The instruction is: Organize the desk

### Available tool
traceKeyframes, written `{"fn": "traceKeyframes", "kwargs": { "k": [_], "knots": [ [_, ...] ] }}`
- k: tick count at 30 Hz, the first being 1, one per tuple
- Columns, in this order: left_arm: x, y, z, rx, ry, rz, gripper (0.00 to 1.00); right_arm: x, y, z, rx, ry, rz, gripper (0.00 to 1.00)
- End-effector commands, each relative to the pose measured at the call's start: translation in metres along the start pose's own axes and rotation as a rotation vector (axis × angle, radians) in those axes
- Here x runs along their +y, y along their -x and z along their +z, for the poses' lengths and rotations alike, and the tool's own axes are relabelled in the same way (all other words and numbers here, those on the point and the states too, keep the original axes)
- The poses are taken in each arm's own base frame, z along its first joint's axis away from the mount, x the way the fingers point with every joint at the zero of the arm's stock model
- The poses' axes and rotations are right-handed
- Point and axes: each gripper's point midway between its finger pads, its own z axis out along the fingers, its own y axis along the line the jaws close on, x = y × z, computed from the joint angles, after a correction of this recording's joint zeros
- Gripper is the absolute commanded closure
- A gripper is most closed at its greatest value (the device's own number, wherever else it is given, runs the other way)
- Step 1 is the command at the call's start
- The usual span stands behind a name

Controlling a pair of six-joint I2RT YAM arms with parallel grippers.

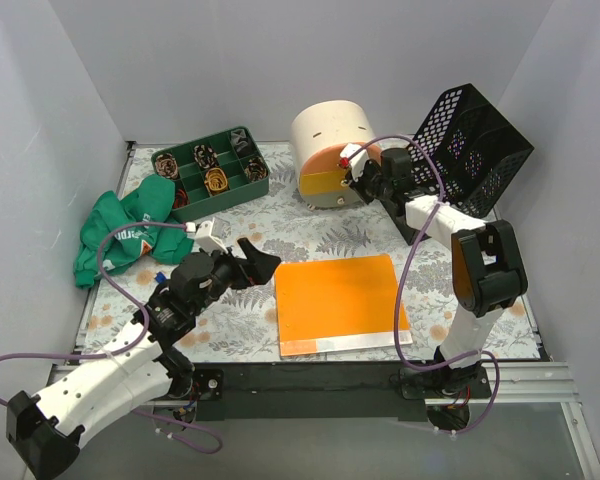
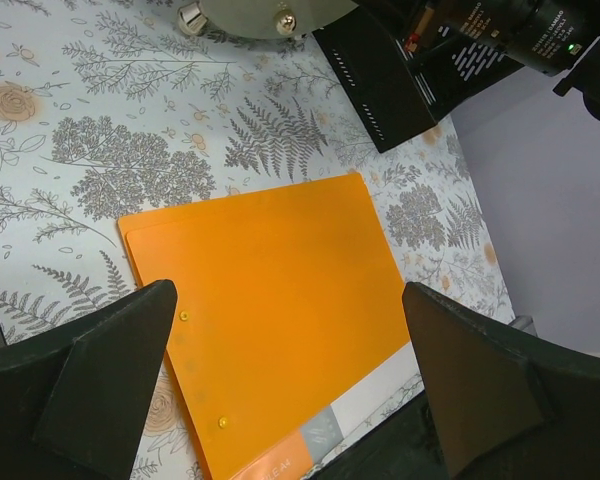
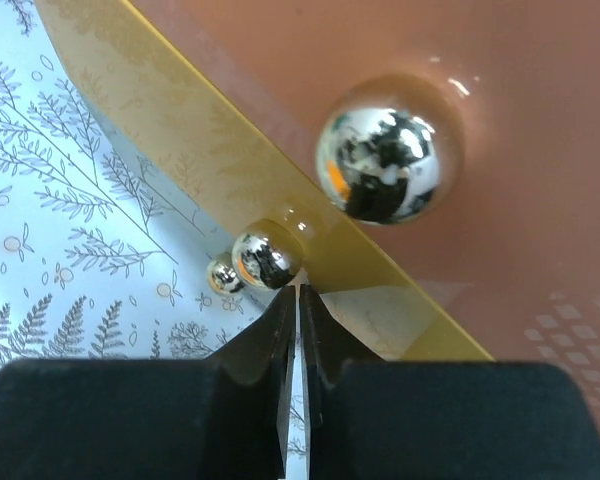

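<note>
The desk (image 1: pixel 230 330) has a pale fern-and-flower top with a black front edge. An orange folder (image 1: pixel 340 300) lies flat at its front middle. My left gripper (image 1: pixel 258 262) is open and empty, just left of the folder. In the left wrist view the folder (image 2: pixel 270 300) shows between the spread fingers (image 2: pixel 110 385). My right gripper (image 1: pixel 360 178) is at the front of a round cream drawer unit (image 1: pixel 330 135). In the right wrist view its jaws (image 3: pixel 299 292) are shut, their tips just under a small silver knob (image 3: pixel 267 258) on the yellow drawer (image 3: pixel 180 140).
A green compartment tray (image 1: pixel 212 172) holding small items stands at the back left. A green cloth (image 1: pixel 130 230) lies bunched at the left edge. A black mesh basket (image 1: pixel 475 150) leans tilted at the back right. A bigger silver knob (image 3: pixel 390 165) sits on the orange drawer.
</note>
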Motion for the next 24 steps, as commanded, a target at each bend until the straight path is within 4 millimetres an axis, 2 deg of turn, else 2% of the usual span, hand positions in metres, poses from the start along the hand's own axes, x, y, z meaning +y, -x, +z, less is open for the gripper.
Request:
{"fn": "traceKeyframes", "kwargs": {
  "k": [1,5,7,12,15,16,18,19,22,24],
  "knots": [
    [0.012,-0.007,-0.001,0.013,0.038,-0.003,0.02,-0.017,0.04,-0.006,-0.129,-0.12,-0.009,0.84],
    [0.009,-0.004,-0.002,0.007,0.03,-0.004,0.02,-0.016,0.039,-0.003,-0.122,-0.125,0.015,0.84],
    [0.01,-0.004,-0.004,0.003,0.034,-0.004,0.02,-0.015,0.041,-0.008,-0.126,-0.127,0.021,0.84],
    [0.016,-0.002,-0.01,-0.016,0.048,0.002,0.02,0.004,0.032,-0.03,-0.115,-0.099,0.036,0.82],
    [0.018,-0.001,-0.011,-0.025,0.057,0.003,0.02,0.017,0.033,-0.04,-0.133,-0.064,0.046,0.74],
    [0.018,0.0,-0.011,-0.029,0.059,0.006,0.02,0.025,0.026,-0.041,-0.123,-0.048,0.073,0.69],
    [0.02,0.0,-0.012,-0.035,0.066,0.009,0.02,0.031,0.025,-0.042,-0.128,-0.027,0.11,0.54],
    [0.02,0.002,-0.012,-0.04,0.065,0.01,0.02,0.032,0.023,-0.04,-0.125,-0.025,0.167,0.39],
    [0.021,0.004,-0.013,-0.051,0.07,0.016,0.02,0.043,0.013,-0.028,-0.095,0.035,0.259,0.33],
    [0.021,0.004,-0.014,-0.051,0.072,0.016,0.02,0.051,0.008,-0.022,-0.085,0.066,0.324,0.33]
  ]
}}
